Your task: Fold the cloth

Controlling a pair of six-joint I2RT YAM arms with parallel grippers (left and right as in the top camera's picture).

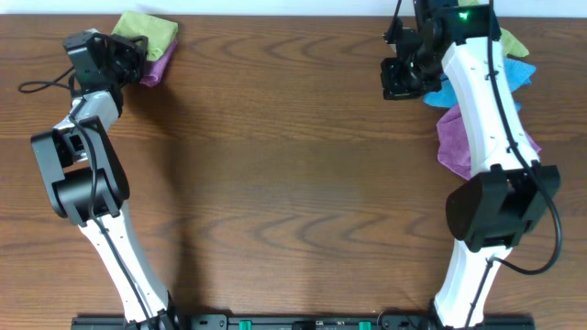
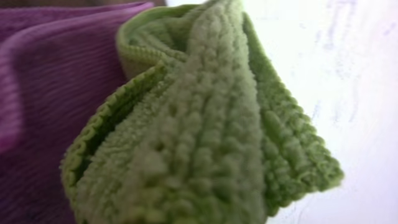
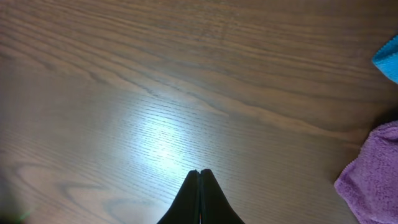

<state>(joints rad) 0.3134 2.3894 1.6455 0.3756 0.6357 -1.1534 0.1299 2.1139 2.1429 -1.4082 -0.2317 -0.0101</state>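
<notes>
The cloth (image 1: 151, 29), bright yellow-green, lies bunched at the table's far left corner on top of a purple cloth (image 1: 158, 66). My left gripper (image 1: 138, 57) reaches into this pile. In the left wrist view the cloth (image 2: 205, 124) fills the middle of the frame as thick doubled layers. It covers the fingers entirely, and the purple cloth (image 2: 43, 93) lies behind it on the left. The jaws look shut on the cloth. My right gripper (image 1: 401, 87) hovers over bare wood at the far right. Its fingertips (image 3: 199, 171) are pressed together with nothing between them.
A loose pile lies at the far right under the right arm: a yellow-green cloth (image 1: 510, 41), a blue cloth (image 1: 525, 71) and a purple cloth (image 1: 454, 137). The right wrist view shows the blue cloth (image 3: 388, 59) and purple cloth (image 3: 373, 180) at its right edge.
</notes>
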